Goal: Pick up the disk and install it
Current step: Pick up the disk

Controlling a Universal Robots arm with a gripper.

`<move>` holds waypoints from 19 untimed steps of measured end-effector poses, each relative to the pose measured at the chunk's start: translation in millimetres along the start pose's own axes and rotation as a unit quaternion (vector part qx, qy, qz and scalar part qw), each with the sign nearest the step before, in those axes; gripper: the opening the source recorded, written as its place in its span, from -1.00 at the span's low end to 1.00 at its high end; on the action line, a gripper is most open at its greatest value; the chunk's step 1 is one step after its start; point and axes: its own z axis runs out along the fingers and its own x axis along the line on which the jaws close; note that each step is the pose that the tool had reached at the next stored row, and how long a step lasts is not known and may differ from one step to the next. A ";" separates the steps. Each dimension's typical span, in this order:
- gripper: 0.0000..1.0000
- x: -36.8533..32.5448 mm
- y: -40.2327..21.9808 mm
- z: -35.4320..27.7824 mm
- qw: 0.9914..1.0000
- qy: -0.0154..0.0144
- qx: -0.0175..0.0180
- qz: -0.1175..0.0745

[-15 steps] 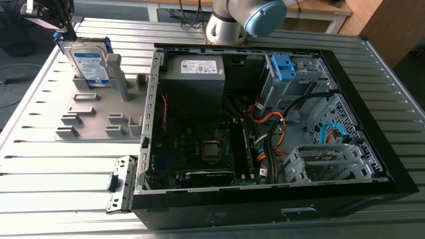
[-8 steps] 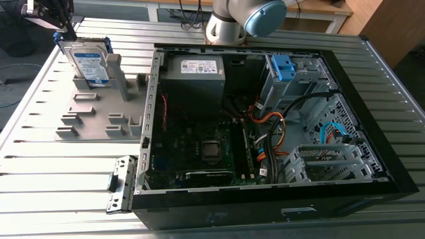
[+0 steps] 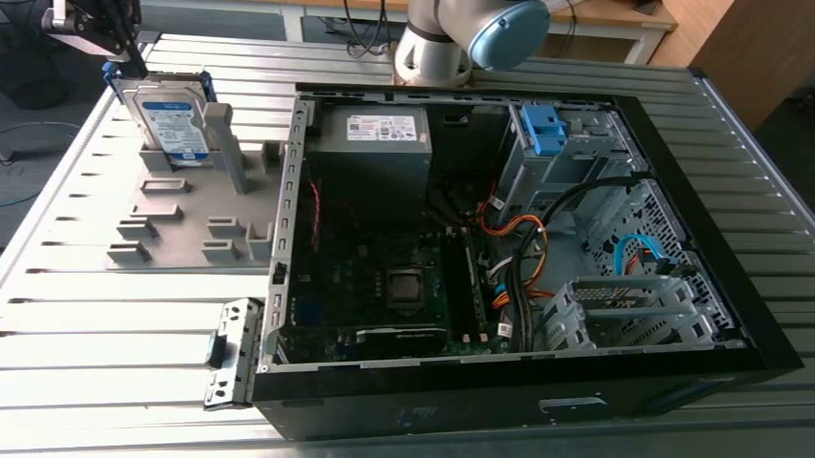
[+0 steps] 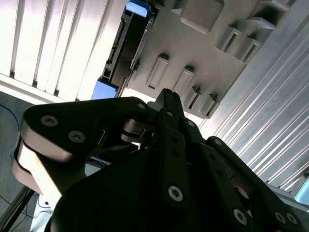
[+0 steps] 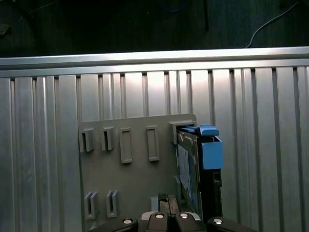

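Note:
The disk stands on edge in a slot of the grey holder plate, at the exterior view's upper left, its white-and-blue label facing the camera and blue rails on its edges. My gripper hangs just above the disk's far top corner. In the second wrist view the fingers lie pressed together with nothing between them, and the disk sits apart beyond them. The first wrist view shows the disk edge-on beside the fingertips.
An open black computer case lies on the ribbed metal table at the exterior view's right, with a blue drive bracket, grey power supply and cables inside. The arm's base stands behind the case.

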 end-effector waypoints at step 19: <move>-0.79 0.0 0.0 0.0 1.000 0.000 -0.001 -0.020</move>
